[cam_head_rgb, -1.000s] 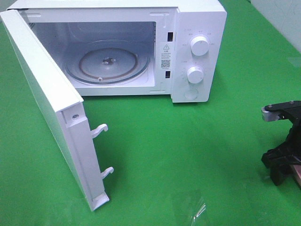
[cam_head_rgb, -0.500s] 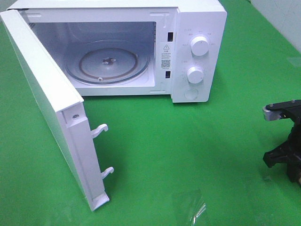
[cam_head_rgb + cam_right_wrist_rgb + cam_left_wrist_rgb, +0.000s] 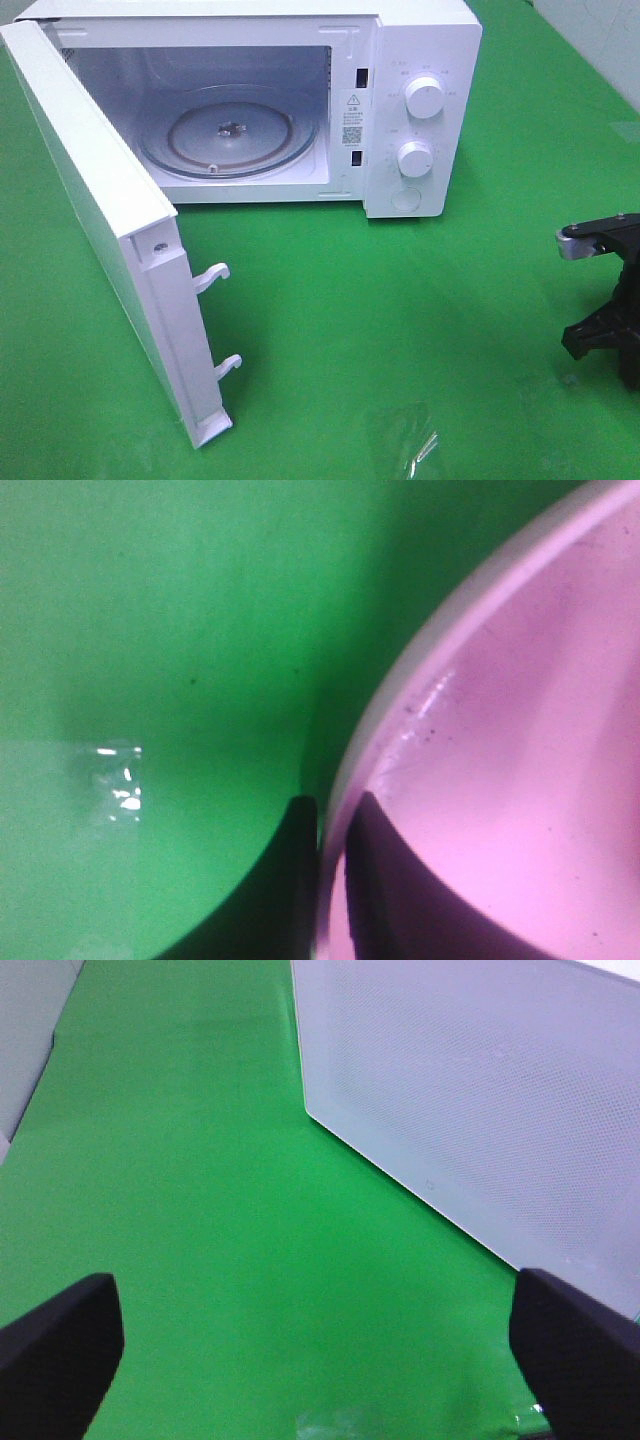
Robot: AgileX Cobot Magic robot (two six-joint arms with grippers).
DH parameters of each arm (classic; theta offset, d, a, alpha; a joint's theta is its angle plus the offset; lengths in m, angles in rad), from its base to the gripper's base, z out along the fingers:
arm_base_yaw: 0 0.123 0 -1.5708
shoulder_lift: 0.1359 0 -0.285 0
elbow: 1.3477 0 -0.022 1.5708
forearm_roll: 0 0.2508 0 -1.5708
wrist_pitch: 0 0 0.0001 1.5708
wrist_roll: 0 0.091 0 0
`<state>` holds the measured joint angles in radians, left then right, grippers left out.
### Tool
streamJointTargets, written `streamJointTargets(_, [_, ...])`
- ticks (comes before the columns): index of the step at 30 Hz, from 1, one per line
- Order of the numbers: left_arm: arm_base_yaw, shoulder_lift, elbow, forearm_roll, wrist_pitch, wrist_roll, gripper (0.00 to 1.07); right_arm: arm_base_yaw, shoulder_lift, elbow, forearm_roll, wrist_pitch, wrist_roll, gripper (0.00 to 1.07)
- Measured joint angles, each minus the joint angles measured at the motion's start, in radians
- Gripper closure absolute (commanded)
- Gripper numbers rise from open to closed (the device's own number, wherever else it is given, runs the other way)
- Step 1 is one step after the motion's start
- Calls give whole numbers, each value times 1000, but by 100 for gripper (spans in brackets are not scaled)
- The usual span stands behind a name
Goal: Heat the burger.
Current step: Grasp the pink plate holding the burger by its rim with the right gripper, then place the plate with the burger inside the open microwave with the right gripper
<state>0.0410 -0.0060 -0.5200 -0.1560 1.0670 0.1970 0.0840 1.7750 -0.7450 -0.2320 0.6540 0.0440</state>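
The burger is out of view in every frame. In the right wrist view my right gripper [image 3: 332,805] is shut on the rim of the round pink plate [image 3: 520,730], with one dark finger [image 3: 290,880] outside the rim and the other inside on the plate's surface. Seen from the high camera, the right arm [image 3: 605,300] stands at the far right edge, low over the green cloth. My left gripper [image 3: 315,1360] is open over bare green cloth, close to the outer face of the microwave door [image 3: 480,1090], and holds nothing.
A white microwave [image 3: 420,110] stands at the back with its door [image 3: 100,220] swung wide open toward the front left. Its glass turntable [image 3: 228,130] carries nothing. A bit of clear tape [image 3: 420,445] shines on the green cloth [image 3: 400,320].
My right gripper has shut on the plate's rim, and the right arm has stayed in about the same spot at the right edge. The left arm and microwave have not moved.
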Motion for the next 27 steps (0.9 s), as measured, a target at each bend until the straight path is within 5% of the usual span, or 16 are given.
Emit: streamJointTargets(27, [0, 0, 0, 0, 0, 0, 9, 243, -188, 2, -239, 155, 192, 107])
